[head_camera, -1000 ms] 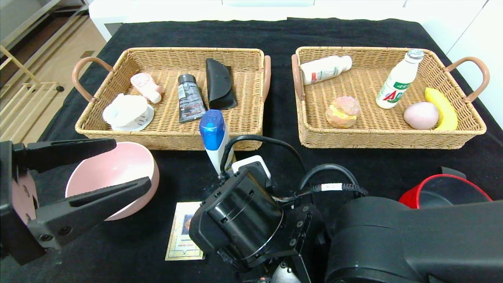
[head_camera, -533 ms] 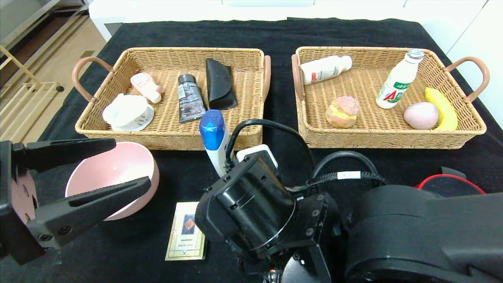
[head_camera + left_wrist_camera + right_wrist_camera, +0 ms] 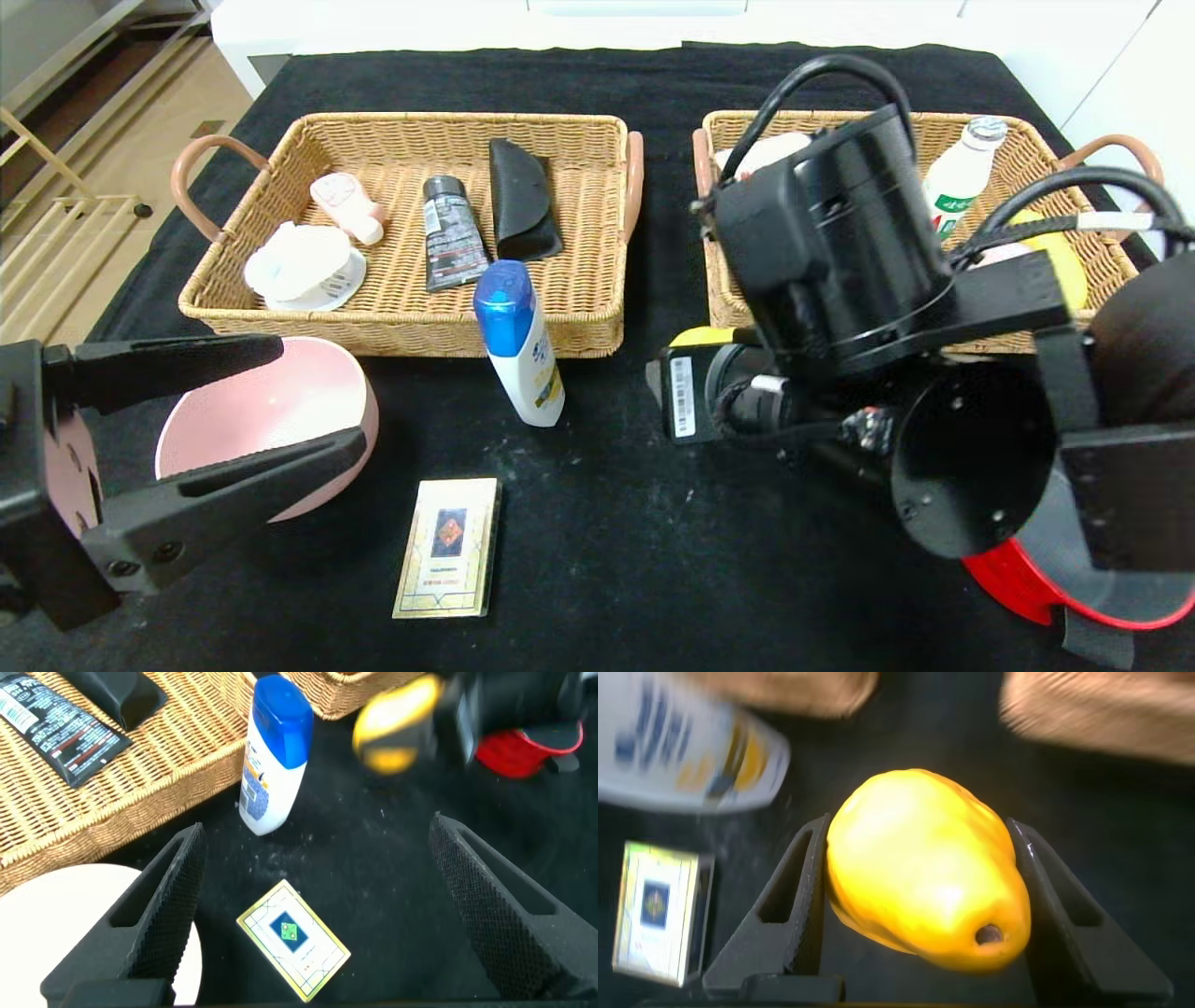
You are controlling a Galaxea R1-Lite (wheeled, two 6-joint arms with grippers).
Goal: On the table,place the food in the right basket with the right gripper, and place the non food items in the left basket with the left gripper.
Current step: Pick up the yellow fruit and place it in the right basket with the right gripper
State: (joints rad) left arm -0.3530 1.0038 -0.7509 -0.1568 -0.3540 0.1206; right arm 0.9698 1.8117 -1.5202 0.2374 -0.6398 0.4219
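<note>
The right arm [image 3: 840,252] hangs over the near left corner of the right basket [image 3: 1111,280], hiding much of it; a sliver of yellow [image 3: 702,336] shows beneath its wrist. Left of that basket stands the left basket [image 3: 411,327], and in front of this a blue-capped bottle [image 3: 518,341], a pink bowl [image 3: 271,411] and a card [image 3: 448,546]. The left gripper [image 3: 238,401], jaws apart, hovers by the bowl.

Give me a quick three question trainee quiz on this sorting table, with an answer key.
1. True or false: the right gripper is shut on the yellow fruit.
2. Which stands upright before the left basket: A) pink bowl B) blue-capped bottle C) card?
3. Fill in: the left gripper hovers open above the ____.

Key: 1 true; 2 B; 3 bowl.
</note>
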